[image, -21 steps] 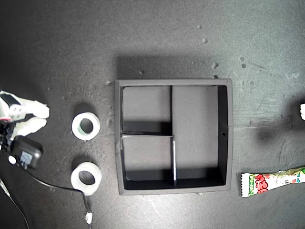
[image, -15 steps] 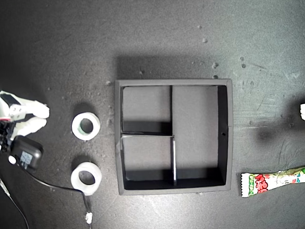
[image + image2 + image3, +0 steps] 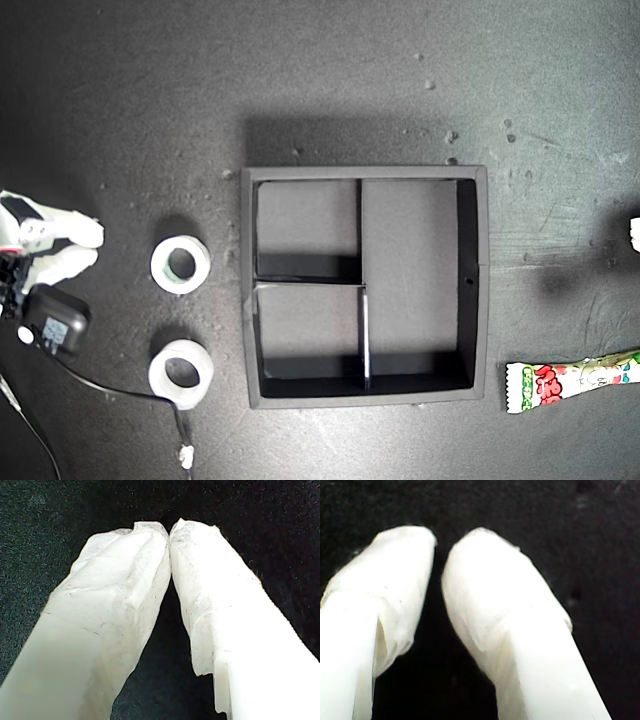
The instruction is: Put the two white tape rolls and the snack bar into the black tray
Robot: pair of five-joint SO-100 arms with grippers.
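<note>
In the exterior view, the black tray [image 3: 479,300] sits at the middle, with all three compartments bare. Left of it lie two white tape rolls: one with a greenish core [image 3: 161,262], and one nearer the bottom edge [image 3: 160,376]. The snack bar [image 3: 570,382] lies at the exterior view's lower right, partly cut off by the edge. My first gripper [image 3: 170,530] is shut, tips touching, over bare black surface. My second gripper [image 3: 440,550] shows a narrow gap with nothing in it. An arm's white gripper [image 3: 85,246] rests at the exterior view's left edge, left of the rolls.
A small black box [image 3: 55,322] with a thin cable [image 3: 110,392] lies at the exterior view's left, just below that gripper; the cable runs under the lower roll. A white sliver of the other arm [image 3: 634,232] shows at the right edge. The dark tabletop carries small crumbs.
</note>
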